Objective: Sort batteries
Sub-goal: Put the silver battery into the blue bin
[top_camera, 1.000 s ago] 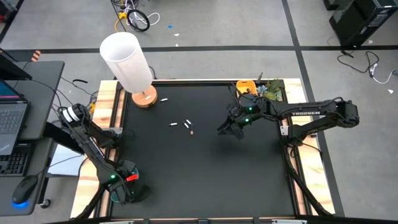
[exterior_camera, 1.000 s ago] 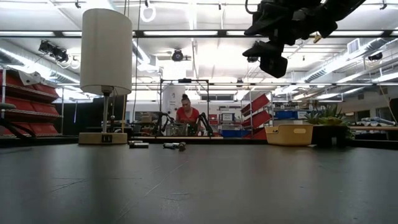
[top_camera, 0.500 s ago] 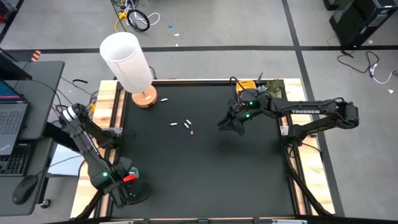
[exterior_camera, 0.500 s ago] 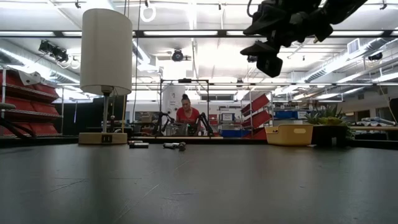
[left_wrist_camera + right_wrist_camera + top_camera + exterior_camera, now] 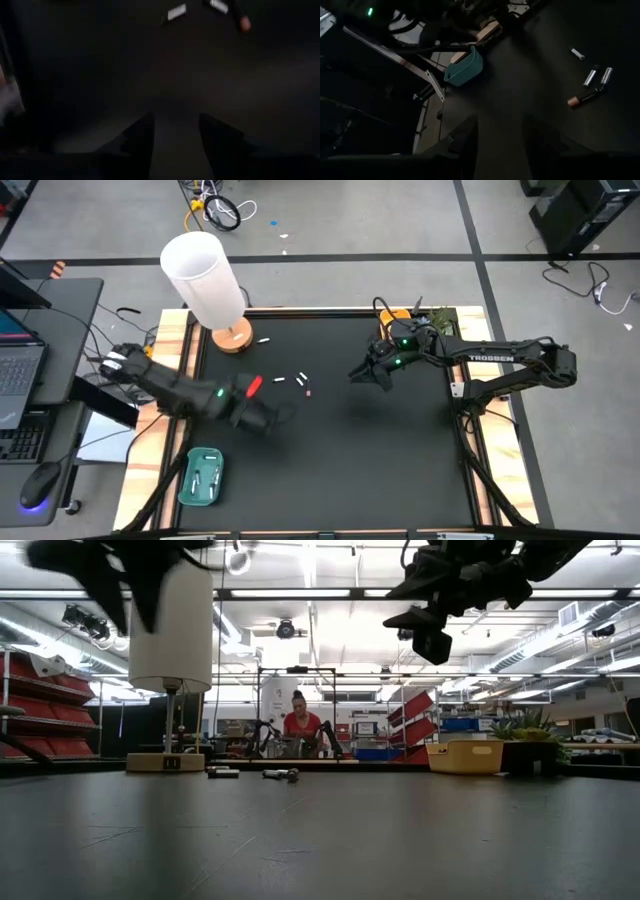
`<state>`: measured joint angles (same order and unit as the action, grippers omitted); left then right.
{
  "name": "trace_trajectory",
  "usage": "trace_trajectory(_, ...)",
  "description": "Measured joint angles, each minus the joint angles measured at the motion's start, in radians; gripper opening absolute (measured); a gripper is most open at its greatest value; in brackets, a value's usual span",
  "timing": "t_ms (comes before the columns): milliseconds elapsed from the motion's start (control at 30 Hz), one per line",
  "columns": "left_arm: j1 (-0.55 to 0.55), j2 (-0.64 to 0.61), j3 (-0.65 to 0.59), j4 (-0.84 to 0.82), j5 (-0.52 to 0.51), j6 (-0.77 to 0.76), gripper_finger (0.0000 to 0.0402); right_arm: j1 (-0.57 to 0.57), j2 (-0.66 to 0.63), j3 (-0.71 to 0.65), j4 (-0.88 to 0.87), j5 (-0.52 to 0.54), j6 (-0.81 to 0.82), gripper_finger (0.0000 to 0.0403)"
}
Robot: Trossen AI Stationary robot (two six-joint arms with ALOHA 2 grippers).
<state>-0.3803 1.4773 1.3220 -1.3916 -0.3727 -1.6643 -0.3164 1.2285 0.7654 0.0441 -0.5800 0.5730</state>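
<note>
Left gripper open, empty | batteries just ahead of it | right gripper open, aloft, batteries well ahead | advice: lower squarely over one battery, avoid scattering neighbours.

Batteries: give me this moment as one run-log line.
batteries: loose cluster mid-table, untouched | left gripper: open, empty, beside cluster | right gripper: open, empty, raised | teal tray: holds batteries

My arms are dark, jointed and slim. The right arm carries white TROSSEN lettering along its forearm and a small green light near the wrist. The left arm shows a green light too, plus a red patch near its gripper. My fingers are plain black, tapering wedges.
</note>
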Motion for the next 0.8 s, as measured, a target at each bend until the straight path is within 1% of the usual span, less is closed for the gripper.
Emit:
trace_trajectory(167, 0.189, 0.0, -0.032, 0.016, -0.016, 0.345, 0.0167, 0.0, 0.0, 0.0, 0.0, -0.003, 0.011, 0.0114)
trace_trajectory(233, 0.253, 0.0, -0.055, 0.024, -0.025, 0.474, 0.0159, 0.0, 0.0, 0.0, 0.001, -0.015, 0.026, 0.0104)
trace_trajectory(300, 0.309, 0.0, -0.089, 0.069, -0.022, 0.625, 0.0148, 0.001, 0.0, 0.0, 0.002, -0.013, 0.029, 0.0096)
trace_trajectory(367, 0.358, 0.0, -0.124, 0.156, 0.026, 0.788, 0.0138, 0.003, 0.0, 0.0, 0.002, 0.015, 0.029, 0.009)
trace_trajectory(433, 0.403, 0.0, -0.157, 0.225, 0.086, 0.92, 0.013, 0.003, 0.0, 0.0, 0.004, 0.043, 0.029, 0.0088)
trace_trajectory(500, 0.448, 0.0, -0.182, 0.267, 0.114, 0.997, 0.0127, 0.002, 0.0, 0.0, 0.008, 0.055, 0.026, 0.0087)
trace_trajectory(633, 0.548, 0.0, -0.198, 0.3, 0.14, 1.094, 0.0127, -0.007, 0.0, 0.0, 0.007, 0.072, 0.009, 0.0087)
trace_trajectory(700, 0.598, 0.0, -0.194, 0.316, 0.175, 1.173, 0.0127, -0.017, 0.0, 0.0, 0.008, 0.087, 0.006, 0.0087)
trace_trajectory(800, 0.653, 0.012, -0.187, 0.349, 0.192, 1.322, 0.0127, -0.038, 0.0, 0.0, 0.008, 0.092, -0.006, 0.0087)
